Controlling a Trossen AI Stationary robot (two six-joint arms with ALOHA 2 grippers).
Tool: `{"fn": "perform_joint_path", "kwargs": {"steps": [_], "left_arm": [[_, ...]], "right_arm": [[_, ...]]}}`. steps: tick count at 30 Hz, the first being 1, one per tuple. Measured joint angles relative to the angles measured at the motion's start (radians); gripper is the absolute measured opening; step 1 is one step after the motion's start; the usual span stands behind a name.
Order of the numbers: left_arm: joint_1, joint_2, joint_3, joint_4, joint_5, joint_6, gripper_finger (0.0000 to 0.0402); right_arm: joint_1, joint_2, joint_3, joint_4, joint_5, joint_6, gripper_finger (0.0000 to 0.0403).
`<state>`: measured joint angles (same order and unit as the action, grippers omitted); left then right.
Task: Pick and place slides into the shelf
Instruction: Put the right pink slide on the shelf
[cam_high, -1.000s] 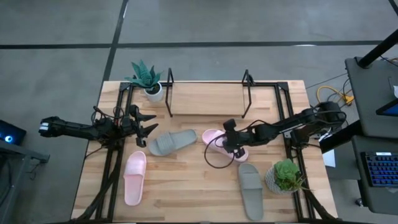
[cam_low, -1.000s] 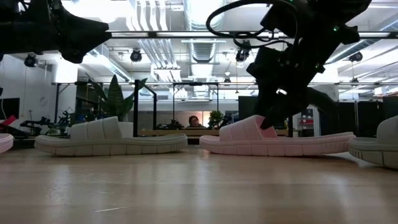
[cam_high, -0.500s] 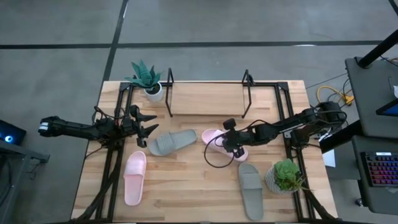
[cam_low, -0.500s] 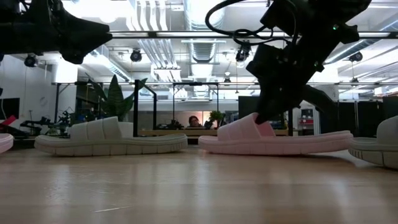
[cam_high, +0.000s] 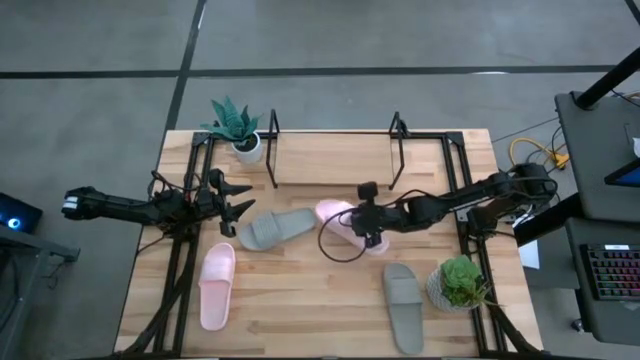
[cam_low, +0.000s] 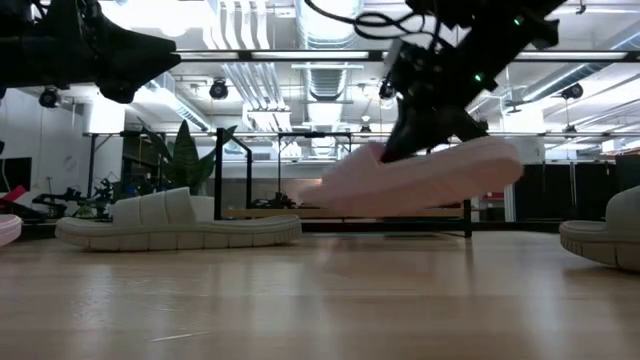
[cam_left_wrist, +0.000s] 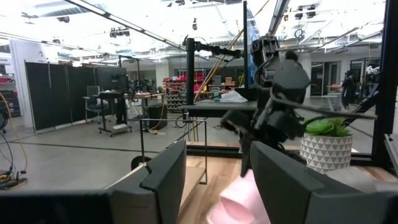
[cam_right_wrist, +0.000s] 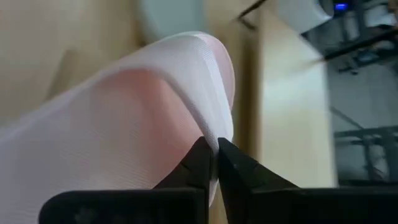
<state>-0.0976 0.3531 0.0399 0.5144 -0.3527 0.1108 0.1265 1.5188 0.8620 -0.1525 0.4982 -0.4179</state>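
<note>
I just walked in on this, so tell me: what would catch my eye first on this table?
The right gripper, shut on a pale pink slide, holds it tilted and clear of the table near the middle. The left gripper hangs open at the table's left side beside a grey-green slide; the shelf along the far edge holds no slides.

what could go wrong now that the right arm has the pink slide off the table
The right gripper is shut on just the strap edge of the pink slide, which hangs tilted above the table, so it could swing or slip out.

The shelf has thin black uprights right on the way, and the tilted slide might clip one.

The left gripper hovers open beside the grey-green slide, well away from the carried slide, so the arms are unlikely to crowd each other.
</note>
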Motion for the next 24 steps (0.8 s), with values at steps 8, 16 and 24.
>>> {"fn": "perform_joint_path", "kwargs": {"steps": [8,16,24], "left_arm": [[0.0,0.0,0.0,0.0,0.0,0.0,0.0167],[0.0,-0.002,0.0,0.001,0.0,0.0,0.0167],[0.0,-0.01,0.0,-0.001,0.0,0.001,0.0167]], "right_arm": [[-0.01,0.0,0.136,0.0,0.29,-0.012,0.0013],[-0.088,0.001,0.275,-0.08,0.342,0.028,0.0013],[-0.237,0.002,0.329,-0.193,0.408,0.185,0.0013]]}}
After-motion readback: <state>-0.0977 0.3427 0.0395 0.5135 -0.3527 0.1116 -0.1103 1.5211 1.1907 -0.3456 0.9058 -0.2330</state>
